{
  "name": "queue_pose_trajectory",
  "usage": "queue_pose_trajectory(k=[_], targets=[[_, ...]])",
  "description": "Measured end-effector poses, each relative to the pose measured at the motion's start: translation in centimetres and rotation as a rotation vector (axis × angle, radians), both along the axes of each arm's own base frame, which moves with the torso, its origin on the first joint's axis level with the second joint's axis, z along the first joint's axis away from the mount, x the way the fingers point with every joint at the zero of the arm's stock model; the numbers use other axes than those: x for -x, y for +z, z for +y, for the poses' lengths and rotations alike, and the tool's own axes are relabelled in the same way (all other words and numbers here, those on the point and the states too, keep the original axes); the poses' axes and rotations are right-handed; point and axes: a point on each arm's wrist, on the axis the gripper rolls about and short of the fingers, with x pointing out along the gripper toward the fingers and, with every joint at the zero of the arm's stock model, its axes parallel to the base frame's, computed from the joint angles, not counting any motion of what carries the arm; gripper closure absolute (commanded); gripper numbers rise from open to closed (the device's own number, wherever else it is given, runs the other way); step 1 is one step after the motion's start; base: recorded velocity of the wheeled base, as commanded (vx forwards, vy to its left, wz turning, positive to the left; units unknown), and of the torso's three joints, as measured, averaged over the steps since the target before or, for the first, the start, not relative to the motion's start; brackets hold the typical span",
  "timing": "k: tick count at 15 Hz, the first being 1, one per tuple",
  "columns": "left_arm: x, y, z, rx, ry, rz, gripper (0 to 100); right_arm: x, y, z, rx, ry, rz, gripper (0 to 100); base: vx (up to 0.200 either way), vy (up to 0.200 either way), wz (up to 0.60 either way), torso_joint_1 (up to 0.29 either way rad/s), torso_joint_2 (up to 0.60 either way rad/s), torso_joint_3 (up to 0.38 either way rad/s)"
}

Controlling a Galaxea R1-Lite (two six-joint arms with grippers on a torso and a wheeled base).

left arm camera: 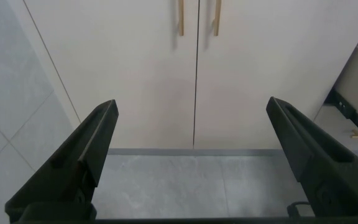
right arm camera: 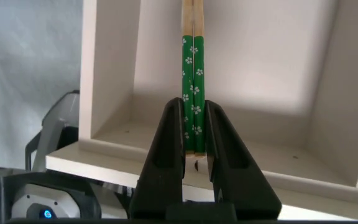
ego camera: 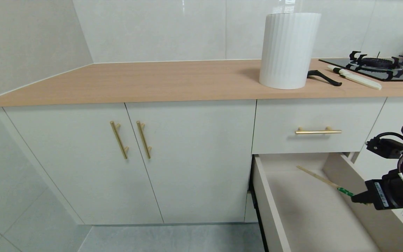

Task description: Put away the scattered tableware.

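Note:
My right gripper (ego camera: pixel 353 198) (right arm camera: pixel 194 124) is shut on a pair of wooden chopsticks (ego camera: pixel 322 180) (right arm camera: pixel 192 81) with green flowered ends, held over the open lower drawer (ego camera: pixel 268 196) (right arm camera: pixel 114 74) with their tips pointing into it. On the wooden countertop (ego camera: pixel 152 80) lie a white-handled knife (ego camera: pixel 357 77) and a black handle (ego camera: pixel 324 77) sticking out from behind a tall white ribbed container (ego camera: pixel 288 49). My left gripper (left arm camera: pixel 194 158) is open and hangs low, facing the cabinet doors (left arm camera: pixel 194 68) with nothing between its fingers.
A closed drawer with a gold handle (ego camera: pixel 318 131) sits above the open one. Two cabinet doors with gold handles (ego camera: pixel 131 139) are to its left. A black gas hob (ego camera: pixel 380 64) stands at the counter's right end. Grey floor tiles (ego camera: pixel 173 238) lie below.

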Motion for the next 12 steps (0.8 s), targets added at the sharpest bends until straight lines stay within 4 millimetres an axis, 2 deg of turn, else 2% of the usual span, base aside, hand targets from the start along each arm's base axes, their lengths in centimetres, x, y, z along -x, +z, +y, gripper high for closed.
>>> queue_pose_trajectory(k=[3,6,9,12], targets=[[0.0,0.0,0.0,0.000,0.000,0.000,0,-1.2,-2.1,1.6,0.035,0.047,0.079,100,0.000,0.000,0.00,0.000,0.00,0.000],[0.0,0.0,0.0,0.000,0.000,0.000,0,-4.1,-5.1,3.2,0.017,0.034,0.067,100,0.000,0.000,0.00,0.000,0.00,0.000],[0.0,0.0,0.0,0.000,0.000,0.001,0,-6.8,-9.5,4.2,-0.002,0.000,0.021,100,0.000,0.000,0.00,0.000,0.00,0.000],[0.0,0.0,0.0,0.000,0.000,0.000,0,-8.4,-13.7,4.7,0.036,-0.058,0.025,100,0.000,0.000,0.00,0.000,0.00,0.000]])
